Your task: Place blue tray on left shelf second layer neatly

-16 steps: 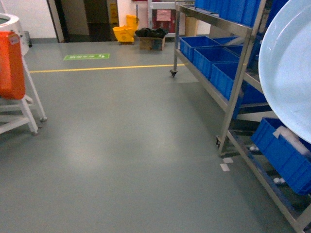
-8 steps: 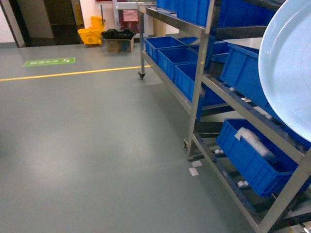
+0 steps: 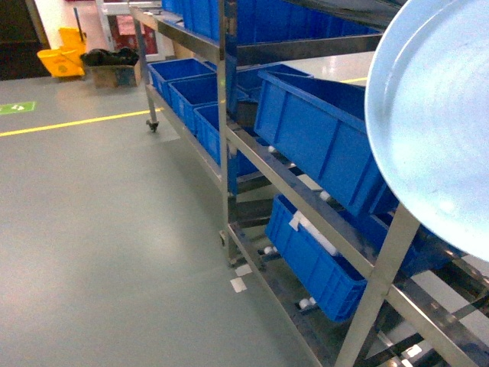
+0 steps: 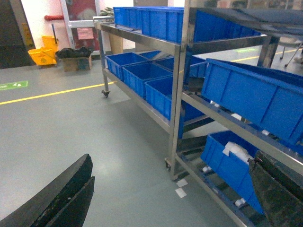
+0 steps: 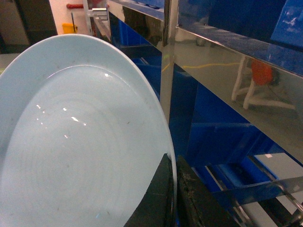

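A steel rack (image 3: 229, 138) runs from the far left to the near right of the grey floor (image 3: 99, 229), its tiers crowded with dark-blue crates (image 3: 321, 145), some tilted on their rails. The blue tray (image 3: 435, 130) hangs on edge at the near right of the head view, off the rack, its rim pinched in the closed right tool (image 5: 173, 189), whose 2 black fingers (image 5: 158, 194) sit either side of the edge. The left tool (image 4: 165, 198) holds nothing, its fingers set wide apart at the bottom corners of its own view. The left shelf second layer (image 3: 306, 191) already carries a tilted crate, and no bare stretch of that tier can be made out. The likely risks: the upright tray could clip a steel post (image 5: 168, 56) or a crate on the way in, or swivel in so narrow a rim grip and slide off the rail.
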Available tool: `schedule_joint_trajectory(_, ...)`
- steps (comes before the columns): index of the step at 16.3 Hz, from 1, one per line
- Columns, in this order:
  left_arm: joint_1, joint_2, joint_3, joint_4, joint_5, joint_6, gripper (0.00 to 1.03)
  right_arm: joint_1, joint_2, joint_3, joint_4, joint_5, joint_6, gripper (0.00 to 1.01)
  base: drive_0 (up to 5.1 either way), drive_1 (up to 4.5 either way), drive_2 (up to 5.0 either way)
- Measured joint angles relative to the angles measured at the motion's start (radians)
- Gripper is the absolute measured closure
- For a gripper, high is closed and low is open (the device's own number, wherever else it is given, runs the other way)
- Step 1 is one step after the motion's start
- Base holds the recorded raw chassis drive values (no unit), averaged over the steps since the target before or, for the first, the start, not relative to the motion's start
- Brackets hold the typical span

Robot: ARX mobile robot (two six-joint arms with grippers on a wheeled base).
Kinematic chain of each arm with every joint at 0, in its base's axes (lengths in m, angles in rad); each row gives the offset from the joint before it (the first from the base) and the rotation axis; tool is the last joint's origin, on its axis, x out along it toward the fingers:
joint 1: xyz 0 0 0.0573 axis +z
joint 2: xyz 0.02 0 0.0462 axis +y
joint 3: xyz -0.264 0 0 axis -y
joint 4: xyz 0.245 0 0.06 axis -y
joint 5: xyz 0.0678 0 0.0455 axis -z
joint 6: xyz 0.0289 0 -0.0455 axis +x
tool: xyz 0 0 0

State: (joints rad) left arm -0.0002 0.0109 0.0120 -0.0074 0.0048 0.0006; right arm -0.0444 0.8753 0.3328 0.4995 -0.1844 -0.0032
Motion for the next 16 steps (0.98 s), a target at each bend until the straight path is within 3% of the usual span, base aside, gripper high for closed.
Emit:
schedule_joint_trajectory(8,0.0,0.0,0.0,0.002,-0.005,0.0,0.05,-0.002,0.0,-0.003,0.008,0.004,0.003,0.99,0.0,0.0,0.0)
schedule_joint_trajectory(10,0.0,0.0,0.0,0.002,-0.004,0.0,0.05,-0.002,-0.001,-0.003,0.011,0.005,0.002,0.99,-4.8,1.04,3.5)
schedule_joint_trajectory(12,0.0,0.0,0.0,0.002,-0.005,0.0,0.05,-0.035,0.006,-0.003,0.007,0.06,0.003,0.99,-4.5,0.2,4.2)
schedule_joint_trajectory(16,0.0,0.0,0.0,0.002,-0.005,0.0,0.05,-0.028,0.006,-0.003,0.008,0.055,0.003,0.99,-4.5,0.72,4.0)
